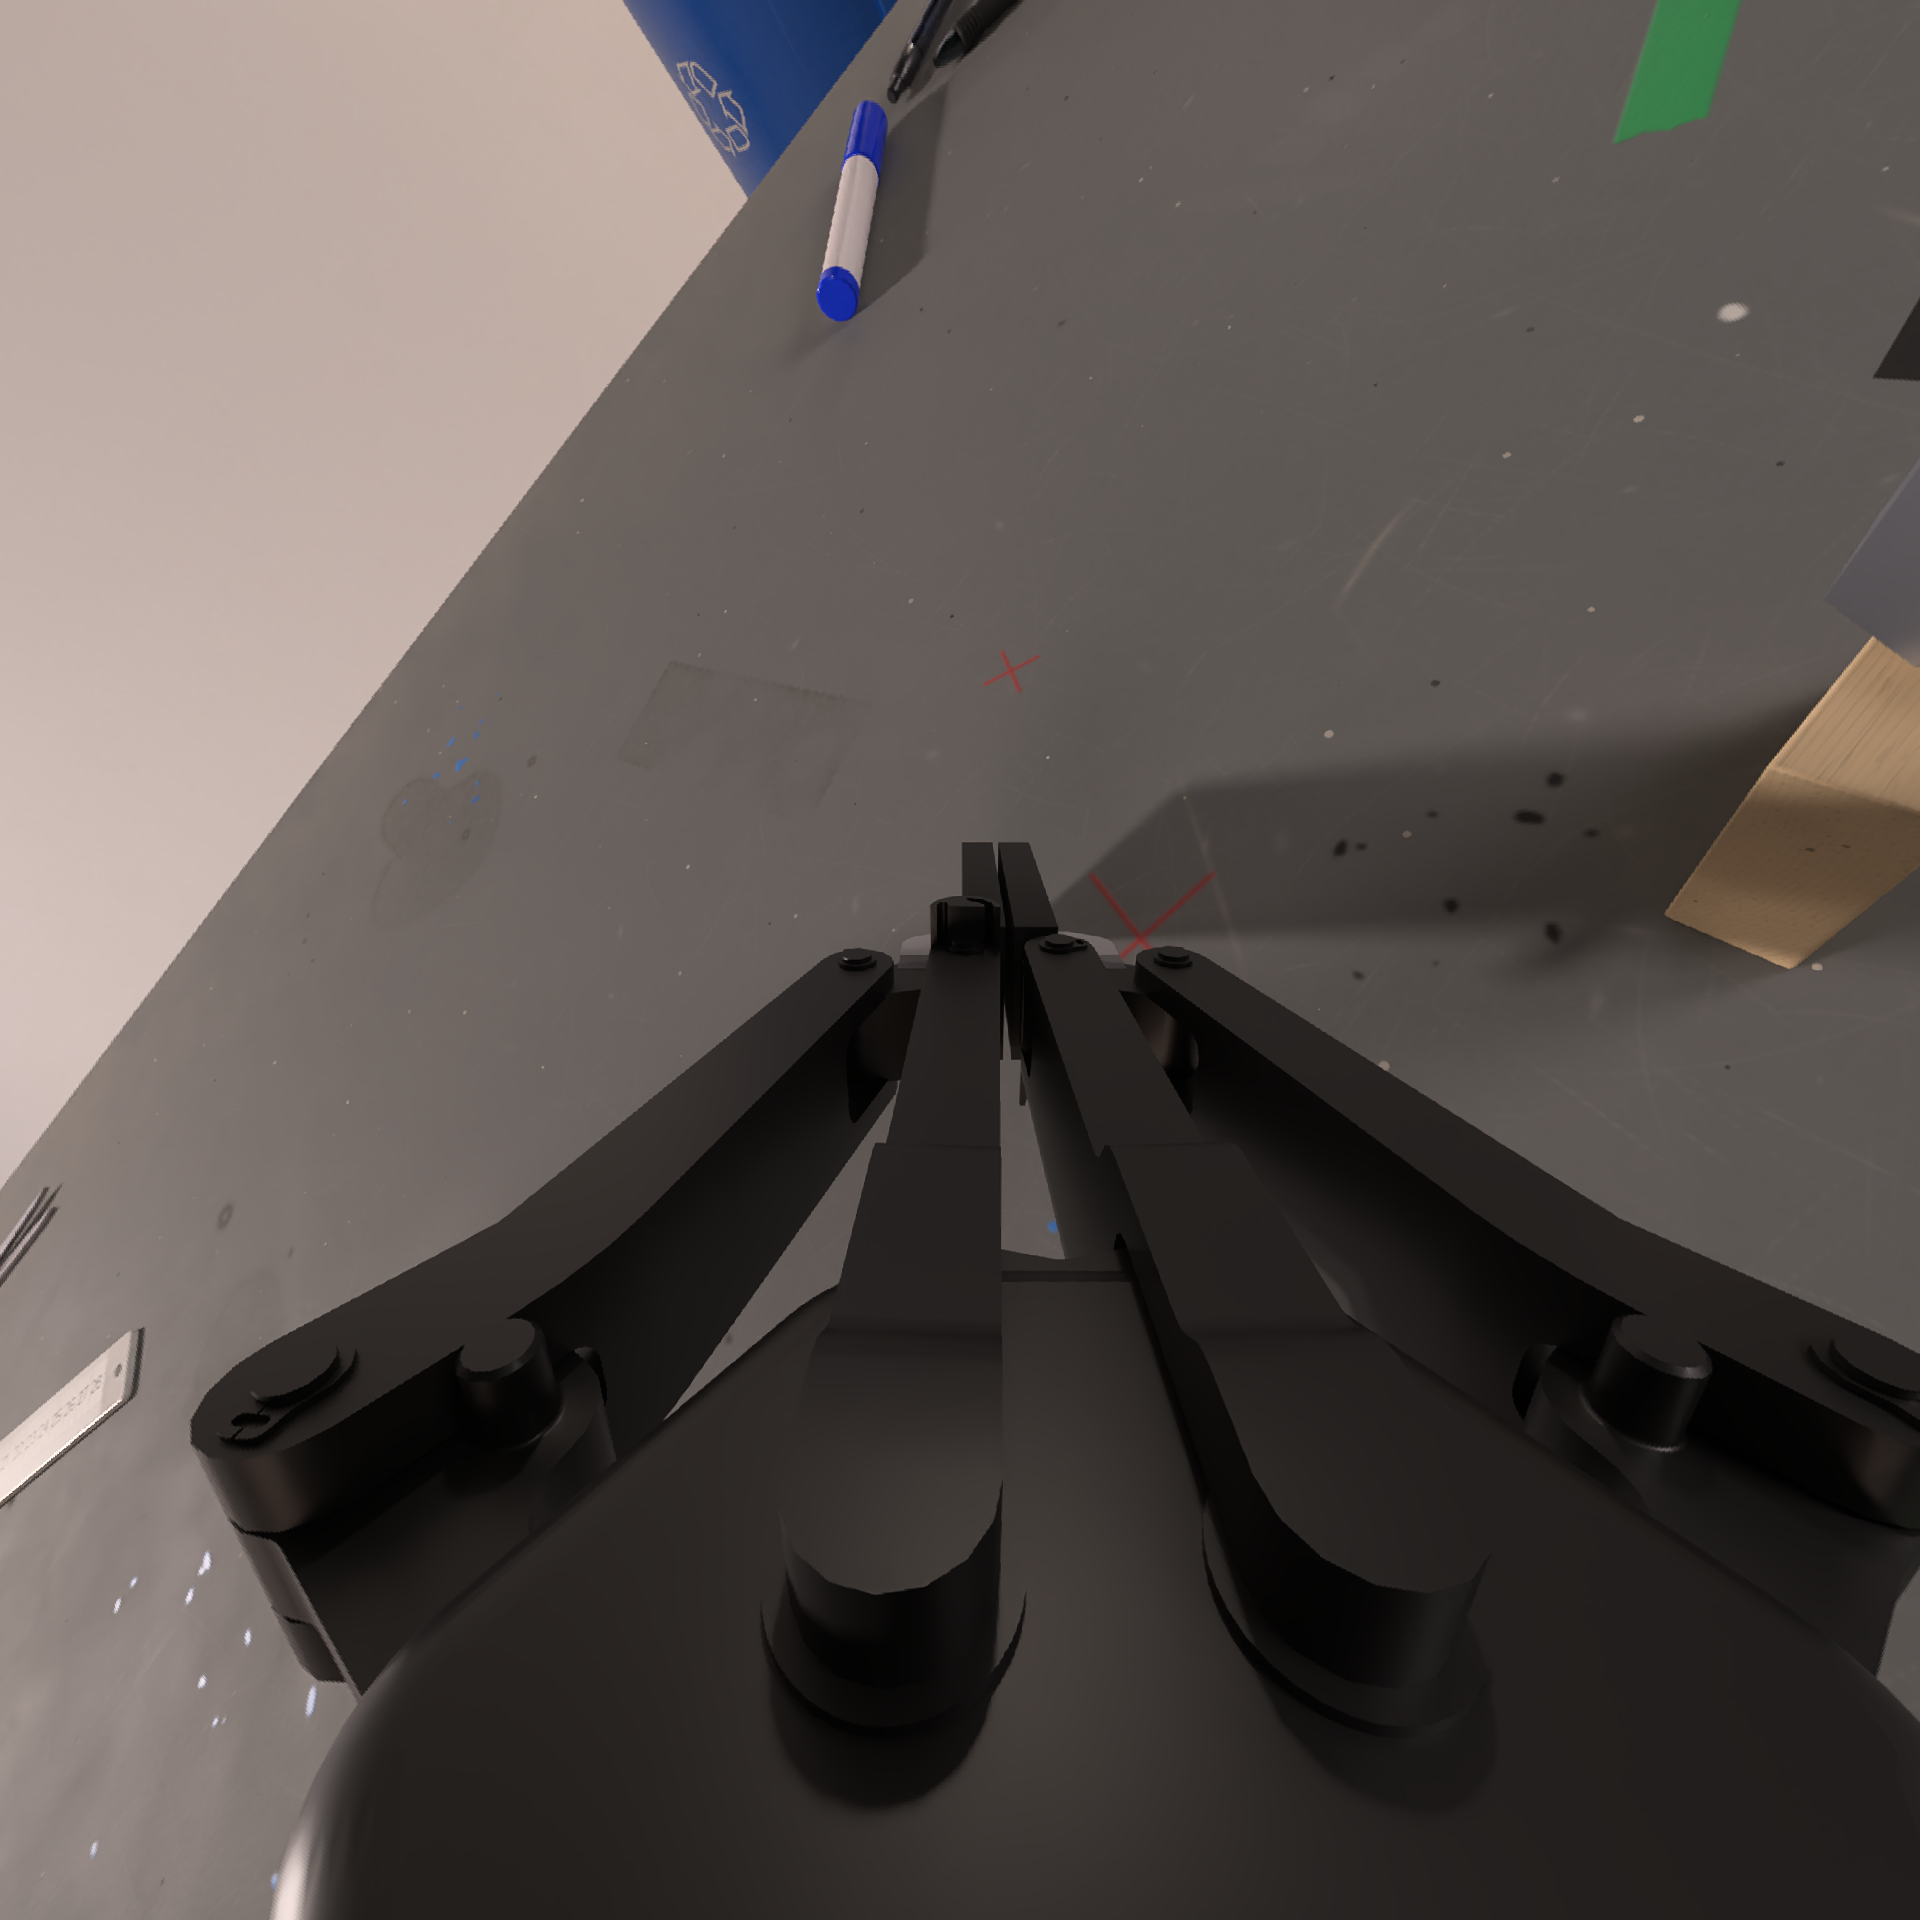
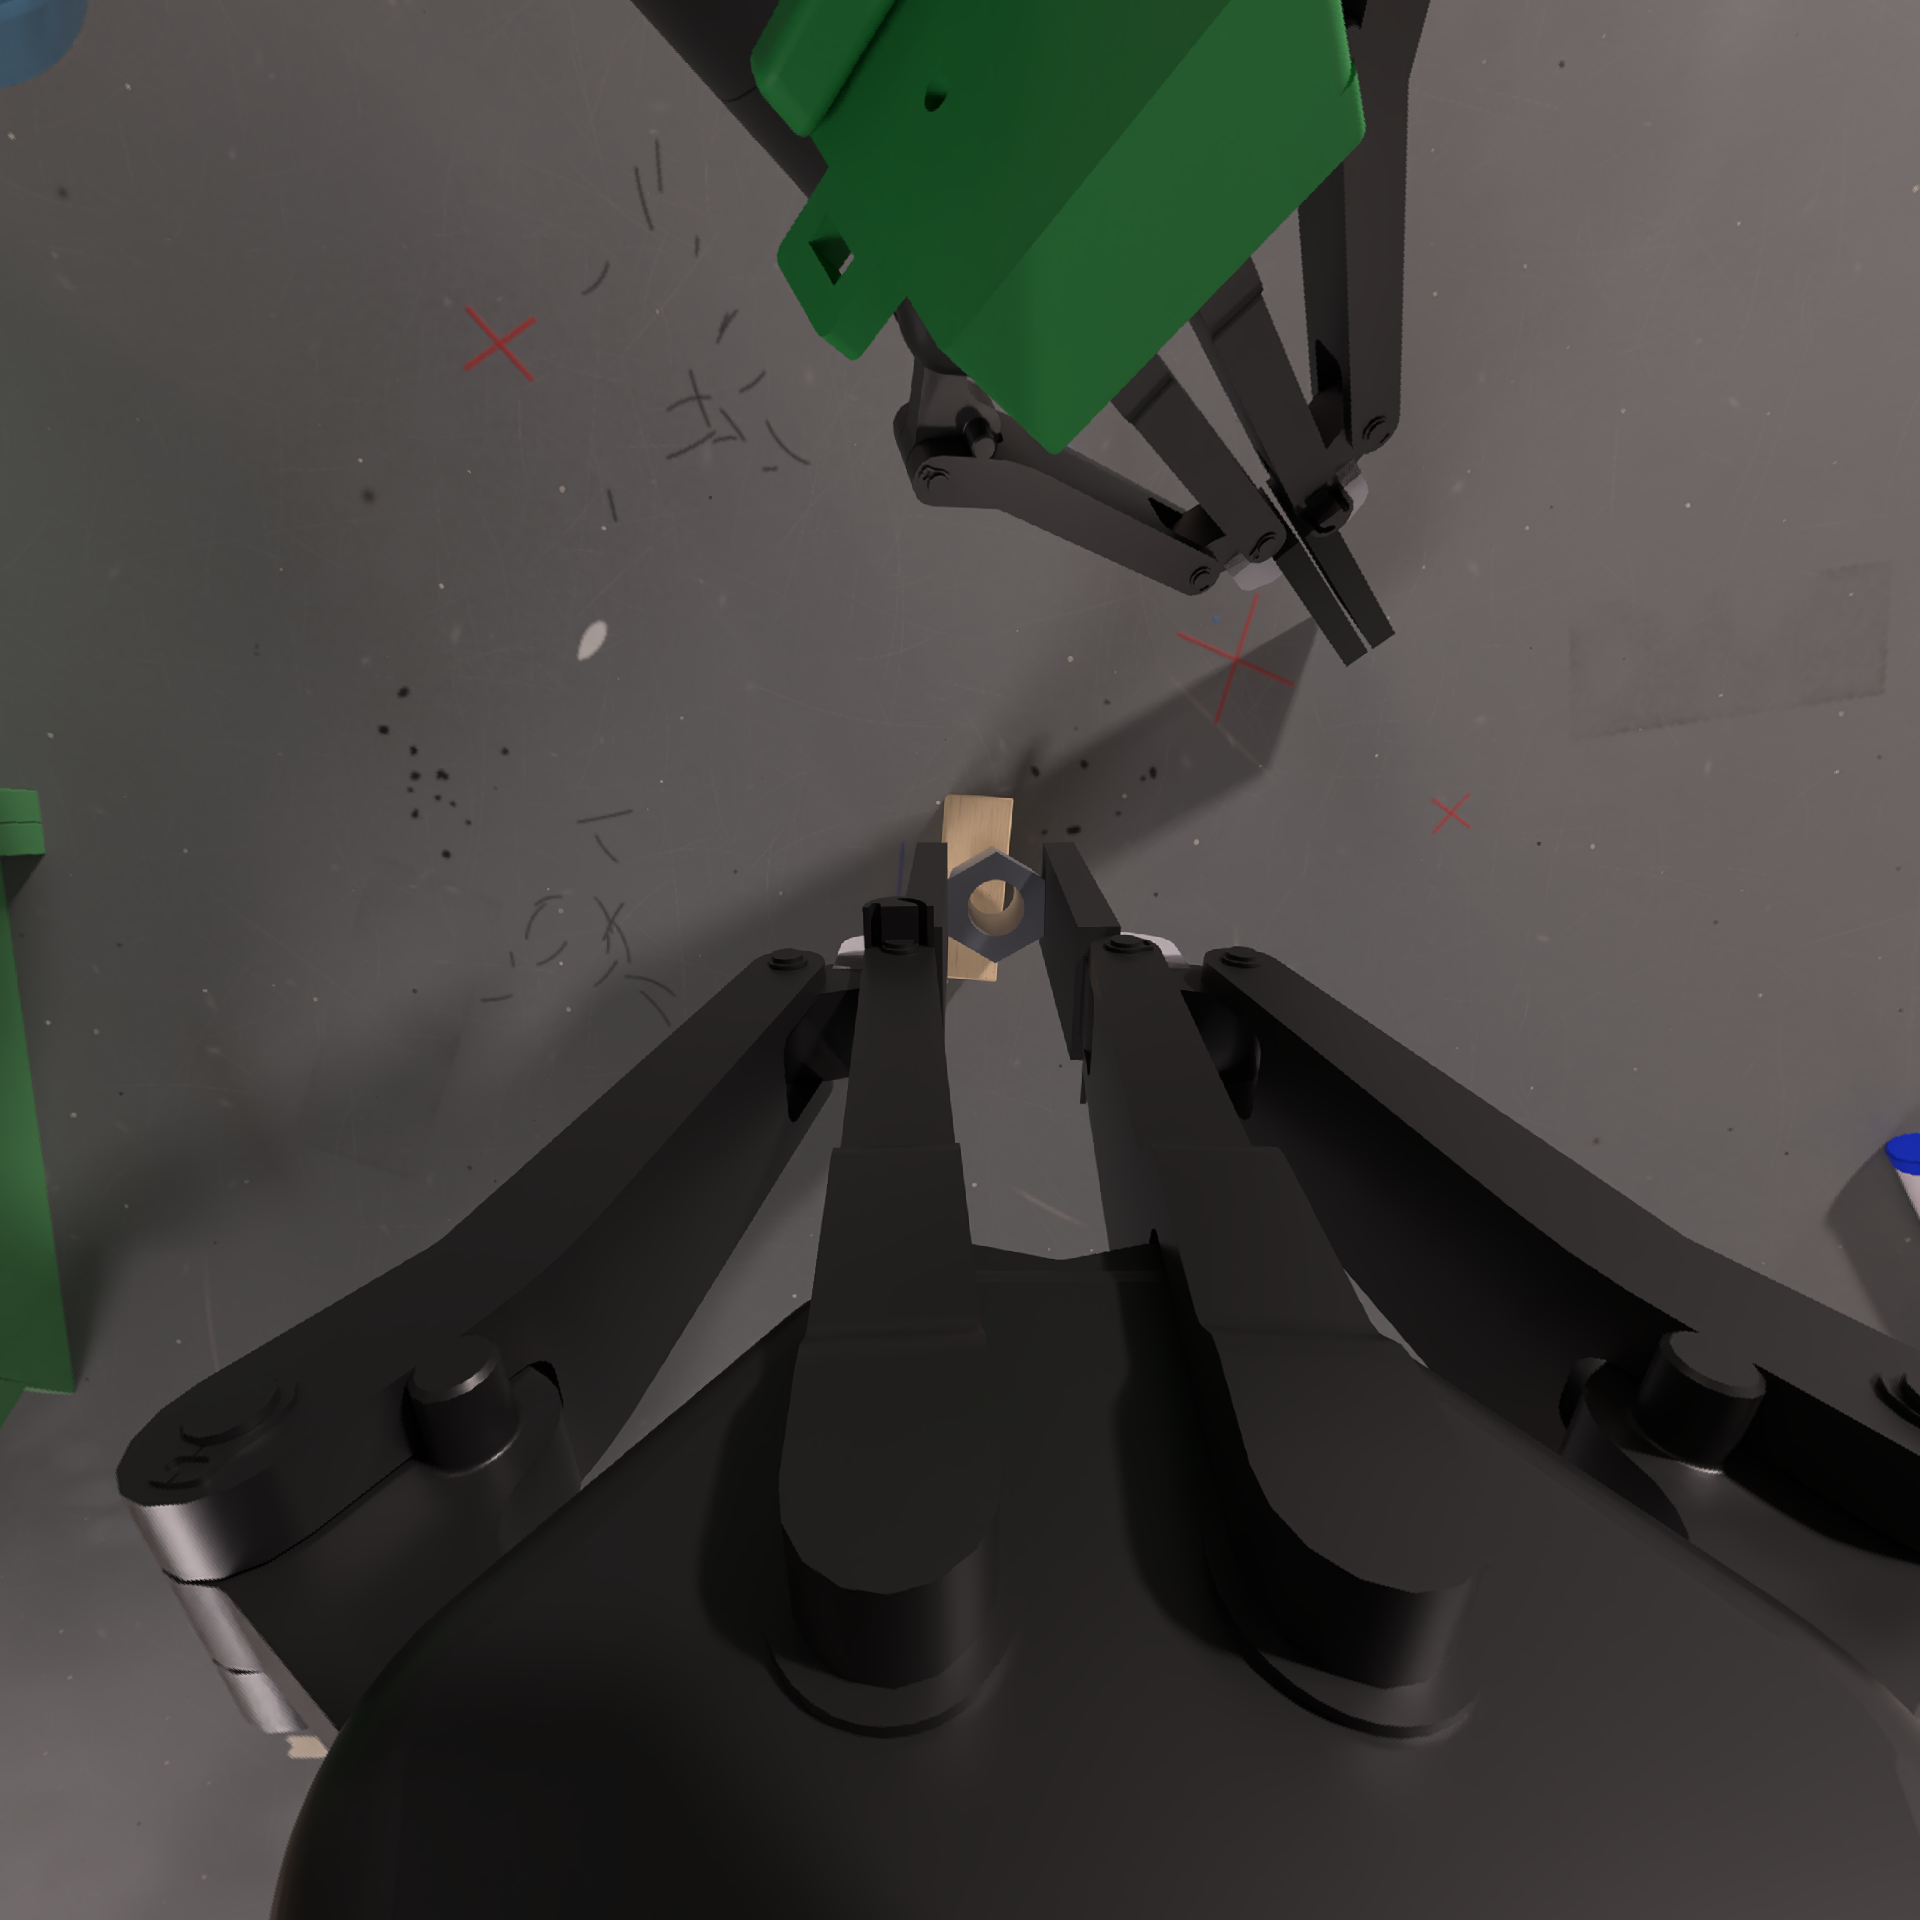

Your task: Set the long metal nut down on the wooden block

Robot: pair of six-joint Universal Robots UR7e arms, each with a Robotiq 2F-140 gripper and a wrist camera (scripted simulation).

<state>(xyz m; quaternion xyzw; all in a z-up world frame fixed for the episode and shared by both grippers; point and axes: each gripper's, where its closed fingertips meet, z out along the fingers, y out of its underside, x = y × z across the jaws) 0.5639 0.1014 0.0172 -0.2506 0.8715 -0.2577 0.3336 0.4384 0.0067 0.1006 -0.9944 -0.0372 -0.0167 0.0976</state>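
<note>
Long nut held over wooden block by right hand; left hand idle, clenched on nothing.

The right hand [image 2: 995, 906] was seen grasping the long metal nut [image 2: 994, 906] end-on, bore pointed down, the flats pinched between the fingers. The wooden block [image 2: 977, 826] was seen directly beneath, wood showing through the bore, so alignment for set-down was judged good; contact with the block could not be told. The left hand [image 1: 1003, 883] was kept well aside above the bench [image 1: 1247, 468], near a red cross mark [image 1: 1143, 920], probably to stay clear. A blue marker [image 1: 854, 208] was lying far off. A small plate [image 1: 68, 1418] with writing was noted, too small to read, and a blue bin [image 1: 748, 73] with a recycling symbol.
</note>
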